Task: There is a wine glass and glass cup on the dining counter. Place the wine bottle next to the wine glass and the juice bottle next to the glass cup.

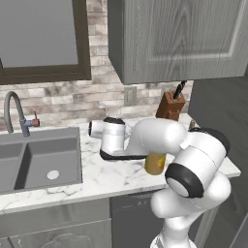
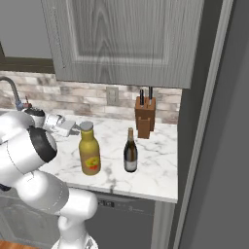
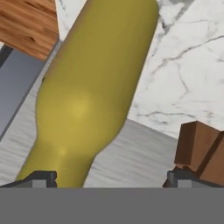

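Closest to the hand camera, the juice bottle (image 3: 94, 87) is seen as a smooth yellow-olive body that narrows toward the bottom of that view, slanted across the frame. Its label is turned away there, so no writing can be read. The two dark tips of the claw (image 3: 111, 178) are seen wide apart, one on each side of the lower frame; the claw is open, the bottle's narrow end is seen just beside one tip, and contact cannot be confirmed.

From the right base view, the juice bottle (image 2: 89, 149) is shown upright on the white, grey-veined marble desk (image 2: 155, 168), with a pale cap and a red-and-yellow label whose text is too small to be read. Just beside it, a little apart, the wine bottle (image 2: 130, 151) is standing: dark, slim-necked, with a pale label that is also not legible. Behind them a brown wooden knife block (image 2: 145, 117) with dark handles is placed near the brick-patterned wall.

In the left base view, most of the juice bottle (image 1: 155, 163) is hidden by the white arm, and only its yellow lower part is visible. A grey steel sink (image 1: 38, 162) with a curved tap (image 1: 14, 112) is set into the desk at the left. Grey wood-grain cabinets (image 2: 126, 41) are hung above and are cut off by the frame.
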